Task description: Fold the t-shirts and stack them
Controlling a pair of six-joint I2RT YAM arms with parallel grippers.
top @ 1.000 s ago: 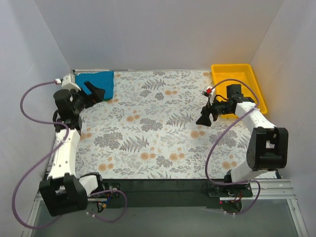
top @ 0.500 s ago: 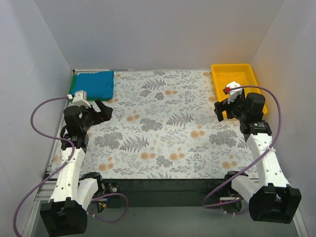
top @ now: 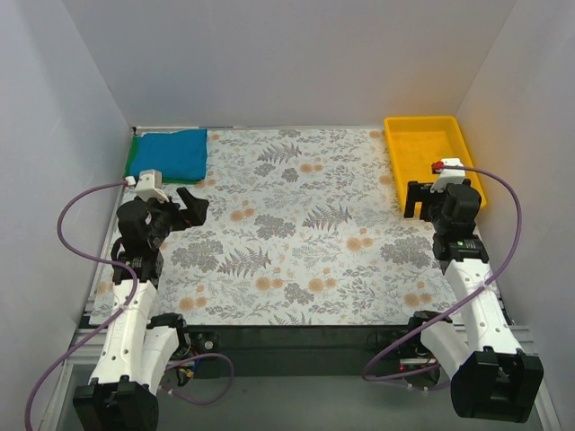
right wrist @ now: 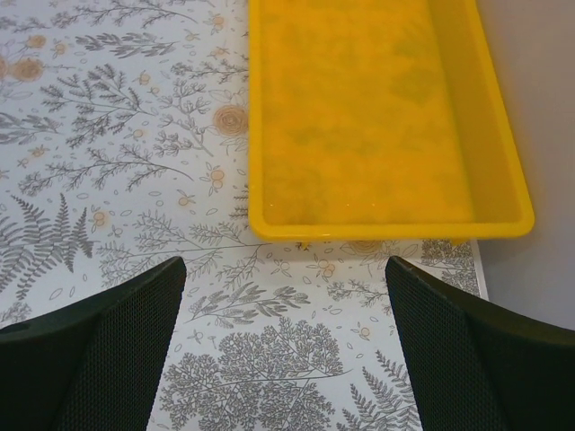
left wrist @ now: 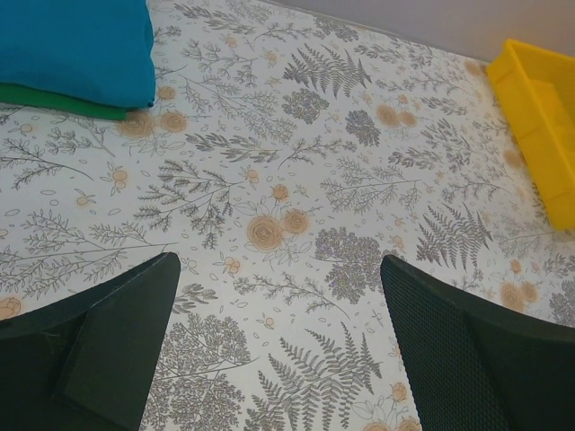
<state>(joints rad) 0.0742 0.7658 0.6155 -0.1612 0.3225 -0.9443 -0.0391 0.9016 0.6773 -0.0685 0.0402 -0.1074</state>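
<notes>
A folded teal-blue t-shirt (top: 169, 153) lies on a folded green t-shirt (top: 133, 160) in the table's far left corner; in the left wrist view the blue one (left wrist: 76, 45) covers all but a green edge (left wrist: 63, 101). My left gripper (top: 187, 208) hangs open and empty a short way in front of the stack, fingers (left wrist: 117, 346) wide apart. On the right side, my right gripper (top: 422, 197) is open and empty just in front of the yellow tray, one finger (right wrist: 90, 355) at each lower corner of its wrist view.
An empty yellow plastic tray (top: 398, 144) sits at the far right corner, its near rim (right wrist: 386, 226) just ahead of the right gripper. A floral-patterned cloth (top: 296, 224) covers the table. White walls enclose the left, back and right sides.
Both arms have pulled back toward their bases. The left gripper left the shirt stack and moved nearer. The right gripper swung from the table's middle right to the tray's front.
</notes>
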